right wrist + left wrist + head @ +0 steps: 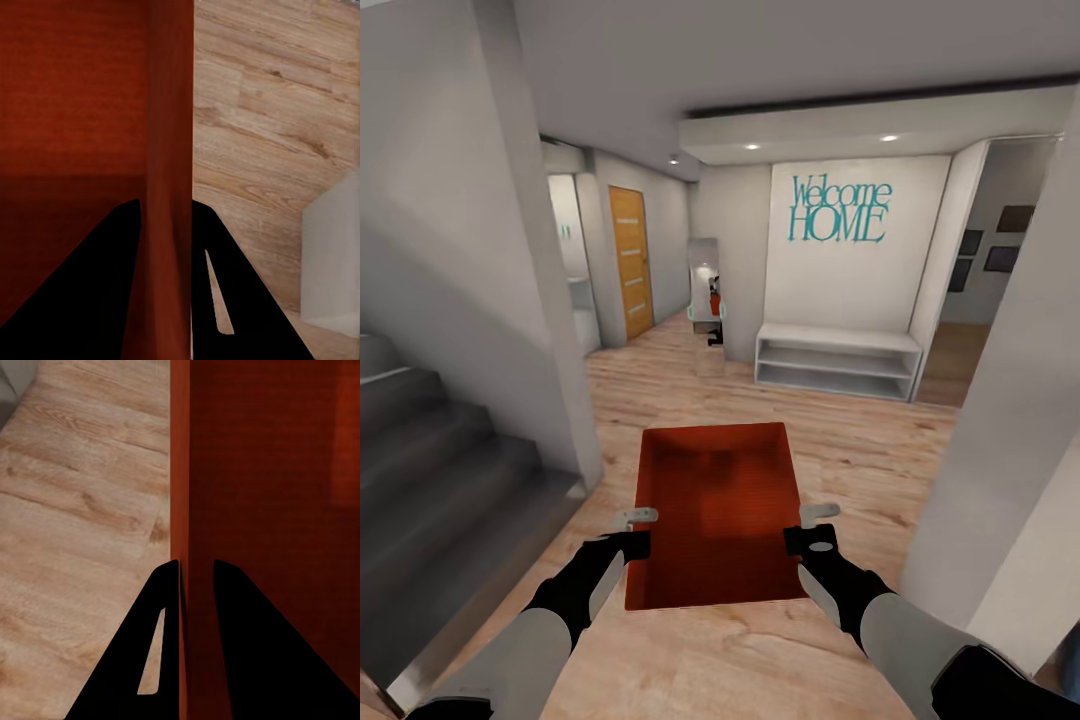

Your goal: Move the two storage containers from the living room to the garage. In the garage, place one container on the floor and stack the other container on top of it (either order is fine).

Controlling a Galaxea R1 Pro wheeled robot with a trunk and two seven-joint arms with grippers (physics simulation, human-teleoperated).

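One orange-red topless storage container (pixel 715 510) hangs level above the light wood plank flooring, straight ahead of me. My left gripper (pixel 638 530) is shut on its left wall (pixel 180 472), one finger inside and one outside. My right gripper (pixel 812 528) is shut on the right wall (pixel 171 112) in the same way. In the left wrist view the left gripper (pixel 196 566) straddles the wall edge. The right gripper (pixel 166 204) does likewise in the right wrist view. The container's ribbed base is empty. The garage is out of view.
I am in a hallway. Grey stairs (pixel 430 470) and a wall corner (pixel 560 330) stand at the left, a pale pillar (pixel 1010 450) close at the right. Ahead are a white low shelf bench (pixel 838 362) and a wooden door (pixel 630 260).
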